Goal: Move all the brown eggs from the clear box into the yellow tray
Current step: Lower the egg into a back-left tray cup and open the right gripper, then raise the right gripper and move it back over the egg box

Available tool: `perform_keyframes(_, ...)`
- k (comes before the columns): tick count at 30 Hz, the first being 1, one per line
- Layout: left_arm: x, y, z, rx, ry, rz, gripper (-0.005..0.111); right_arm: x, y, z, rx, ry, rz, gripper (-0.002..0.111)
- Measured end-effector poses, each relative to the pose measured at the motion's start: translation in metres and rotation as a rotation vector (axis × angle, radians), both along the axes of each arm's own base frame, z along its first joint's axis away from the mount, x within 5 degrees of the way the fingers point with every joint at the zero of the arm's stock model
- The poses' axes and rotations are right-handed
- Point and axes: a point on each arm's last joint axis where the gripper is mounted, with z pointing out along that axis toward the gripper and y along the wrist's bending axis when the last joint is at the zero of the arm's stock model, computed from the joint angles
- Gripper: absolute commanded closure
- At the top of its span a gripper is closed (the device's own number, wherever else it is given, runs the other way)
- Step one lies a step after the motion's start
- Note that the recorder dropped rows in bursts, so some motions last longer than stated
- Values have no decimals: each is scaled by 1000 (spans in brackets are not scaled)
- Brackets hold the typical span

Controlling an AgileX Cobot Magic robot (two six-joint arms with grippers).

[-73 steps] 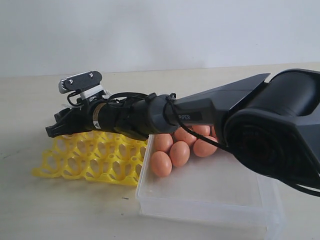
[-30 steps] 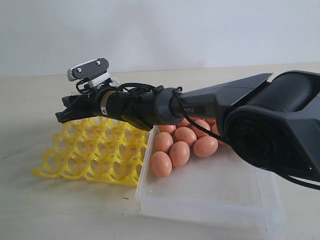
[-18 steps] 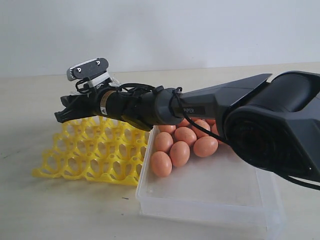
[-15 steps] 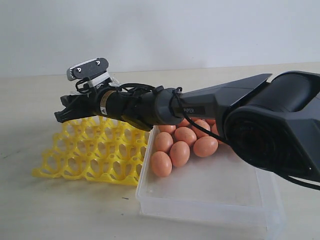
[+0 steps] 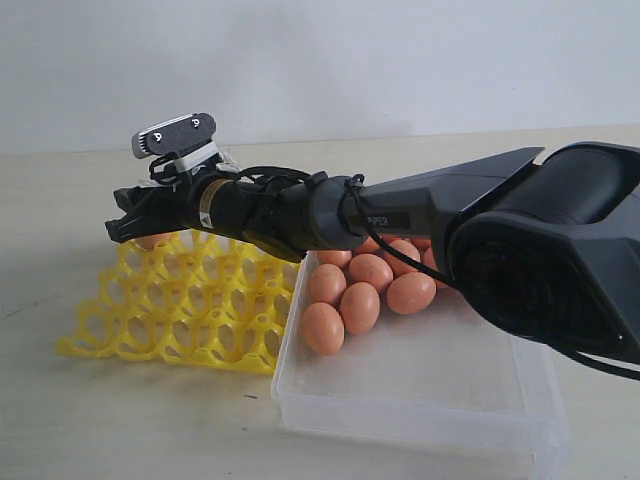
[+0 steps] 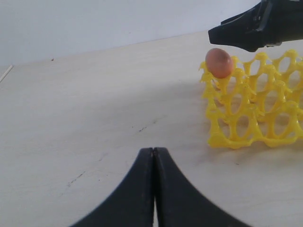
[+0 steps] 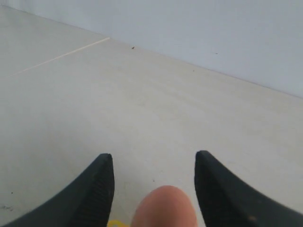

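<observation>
The work surface is a pale beige bench (image 5: 120, 420) set against a plain light wall (image 5: 320, 60). Exterior view: the yellow tray (image 5: 180, 310) lies on the bench with its right edge just beside the clear box (image 5: 430, 370), and a cluster of brown eggs (image 5: 358, 306) occupies the far left part of the box. The right arm (image 5: 420, 215) extends nearly level from the right of this view and passes over the egg cluster. It ends with the right gripper (image 5: 125, 226) above the far left corner of the tray. The wrist camera (image 5: 172, 135) sits on top of the arm just behind the gripper. From this side only a small part of the corner egg (image 5: 152, 241) shows beneath the gripper, and the jaw spacing cannot be read. Right wrist view: the jaws stand apart with the corner egg (image 7: 165, 208) between them. Bench is visible on each side of the egg, so neither pad grips it. Left wrist view: the corner egg (image 6: 219, 62) sits in the end cup of the yellow tray (image 6: 246, 109), with the tips of the right gripper (image 6: 227, 33) just above it; whether they touch it cannot be determined. The left gripper (image 6: 153, 179), which the exterior view does not show, points across the bench toward the tray and is well apart from it. Its jaws are pressed together with nothing between them.
</observation>
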Motion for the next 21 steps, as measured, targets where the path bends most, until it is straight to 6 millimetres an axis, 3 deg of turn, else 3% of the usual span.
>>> perform_keyframes(13,0,0,0,0,0,0,107,1,-3,1,-25,60,-41,57)
perform_keyframes(18,0,0,0,0,0,0,107,3,-13,28,-111,131,-144,58)
perform_keyframes(21,0,0,0,0,0,0,107,-1,-22,54,-119,137,-181,68)
